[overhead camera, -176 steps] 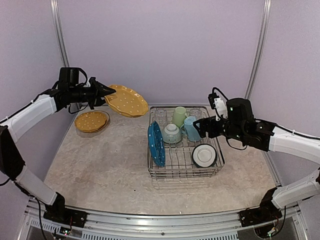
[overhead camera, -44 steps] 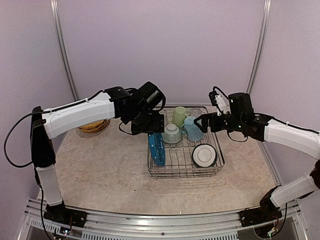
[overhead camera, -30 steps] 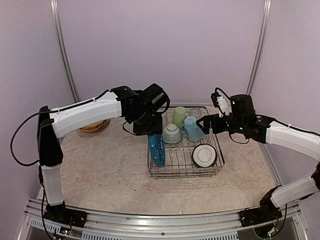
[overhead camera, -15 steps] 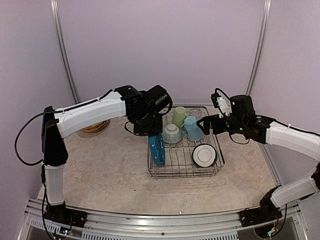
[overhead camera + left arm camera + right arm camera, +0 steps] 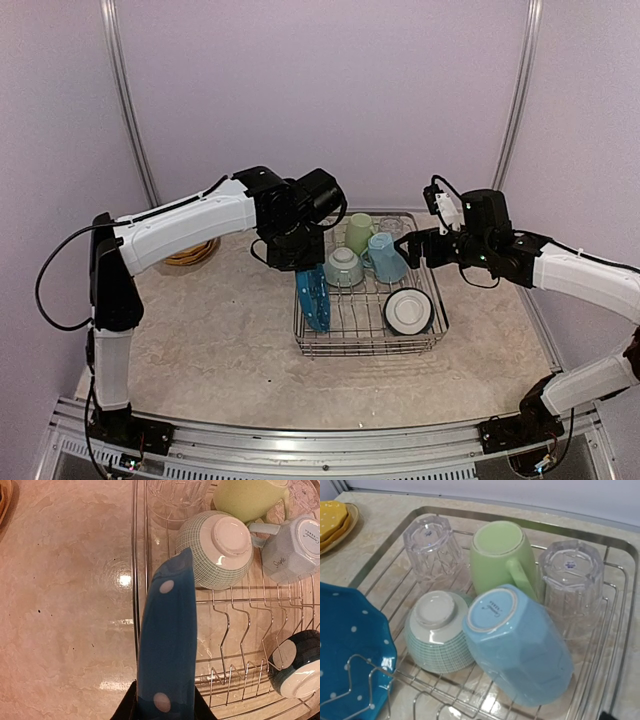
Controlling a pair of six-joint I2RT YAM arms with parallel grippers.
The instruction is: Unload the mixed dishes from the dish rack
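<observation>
The dish rack [image 5: 370, 348] stands right of centre on the table. A blue white-dotted plate [image 5: 314, 290] stands on edge at its left side. My left gripper [image 5: 300, 262] is down over the plate's far rim. In the left wrist view its black fingers [image 5: 129, 705] press both faces of the plate [image 5: 167, 645], so it is shut on it. Behind the plate sit a checked bowl [image 5: 437, 632], a pale green mug [image 5: 500, 555], a light blue mug [image 5: 520, 645] and two clear glasses [image 5: 430, 547]. My right gripper [image 5: 405, 250] hovers open beside the light blue mug [image 5: 383, 258].
A dark bowl with a white underside [image 5: 408, 310] lies on its side at the rack's front right. Yellow plates [image 5: 185, 252] are stacked on the table far left of the rack, partly behind my left arm. Walls close the table in at back and sides.
My left gripper's jaws have closed onto the blue plate's rim and the arm has moved well to the right and down. The right arm has stayed still.
</observation>
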